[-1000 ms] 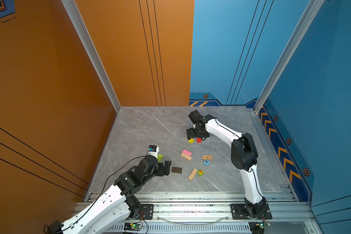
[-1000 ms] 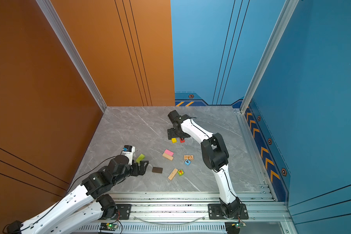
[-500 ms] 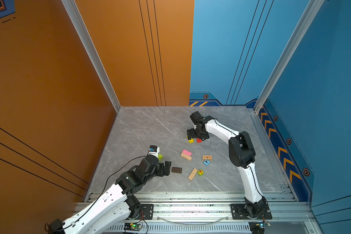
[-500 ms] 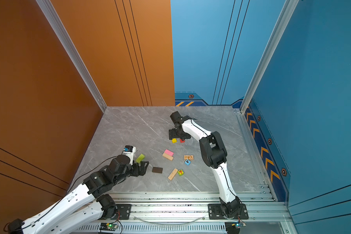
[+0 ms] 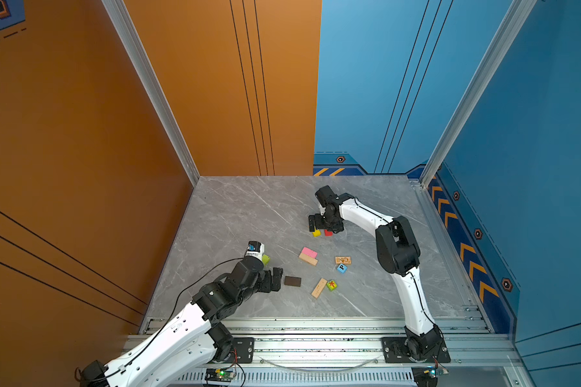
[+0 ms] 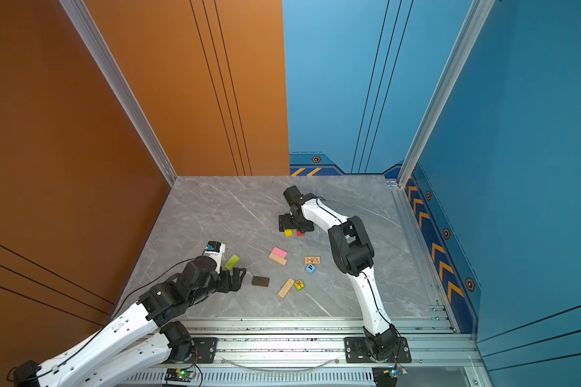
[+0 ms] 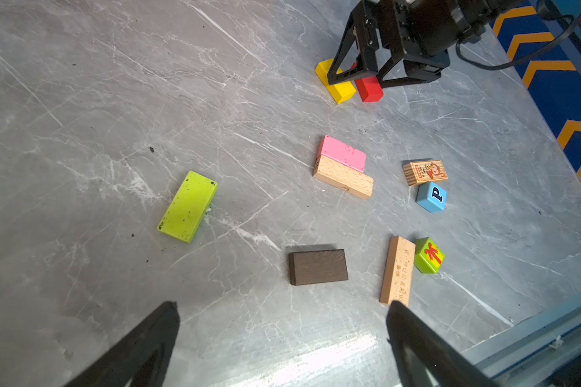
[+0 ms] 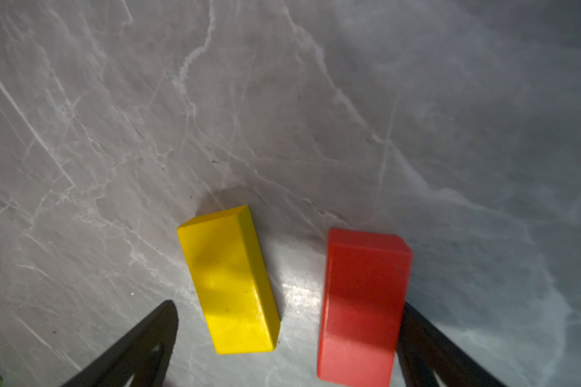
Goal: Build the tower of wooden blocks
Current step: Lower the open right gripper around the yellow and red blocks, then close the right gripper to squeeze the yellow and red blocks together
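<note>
The grey marbled surface (image 5: 249,207) carries all the wooden blocks, which lie flat on it in a single layer, scattered over its middle. The right arm (image 5: 363,214) reaches to the far middle of the surface, and the left arm (image 5: 182,331) stays low at the near left. The right fingers (image 8: 141,345) stand wide apart, low over the surface. The left fingers (image 7: 148,341) are also wide apart and clamp nothing. One long tan block (image 7: 344,181) lies in the middle, and a second tan block (image 7: 397,269) lies nearer to the front rail. The lime block (image 6: 232,262) lies just beside the left wrist. The dark brown block (image 7: 317,267) lies just ahead of the left fingers. The pink block (image 7: 342,154) touches the first tan block along its long side. The yellow block (image 8: 228,281) and the red block (image 8: 363,301) lie side by side, with a gap, between the right fingers. The red one is right against one finger, but I cannot tell if they really touch. The small picture block (image 7: 425,172) and the blue "P" cube (image 7: 431,197) lie close together, and the green cube (image 7: 428,255) sits just beside the second tan block.
</note>
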